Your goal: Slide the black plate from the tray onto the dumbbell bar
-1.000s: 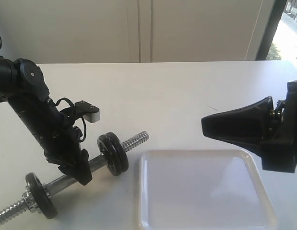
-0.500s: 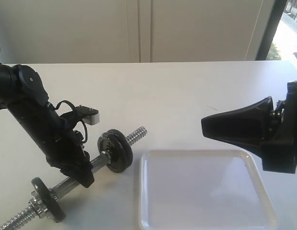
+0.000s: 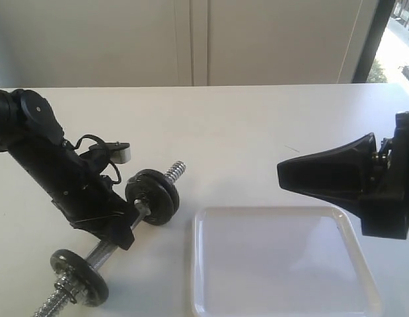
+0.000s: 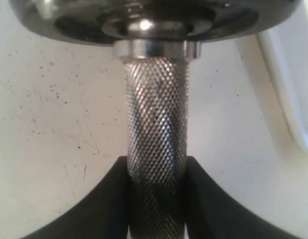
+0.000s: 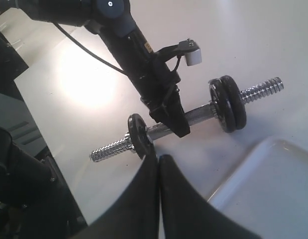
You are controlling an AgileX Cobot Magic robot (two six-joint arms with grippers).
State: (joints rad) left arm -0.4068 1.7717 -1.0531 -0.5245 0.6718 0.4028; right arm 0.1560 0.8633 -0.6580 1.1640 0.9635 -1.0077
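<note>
Exterior view: white counter point(image 3: 244, 132); glossy white tray point(image 3: 270, 211) at near right; dumbbell bar point(image 3: 104, 252) aslant to its left, its knurled middle pinched between the fingers of the left gripper point(image 3: 123, 236); right gripper point(image 3: 282, 173) fully closed on nothing, by the tray's far right edge; black plate point(image 3: 158, 198) on the bar, pressed against a like disc (which is which, unclear), near the tray's corner; lone disc point(image 3: 78, 277) at the opposite end.

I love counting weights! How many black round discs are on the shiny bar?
3. A pair of black discs sits pressed together on the dumbbell bar, at the end nearer the tray. A lone black disc sits near the other end. No disc shows in the tray.
</note>
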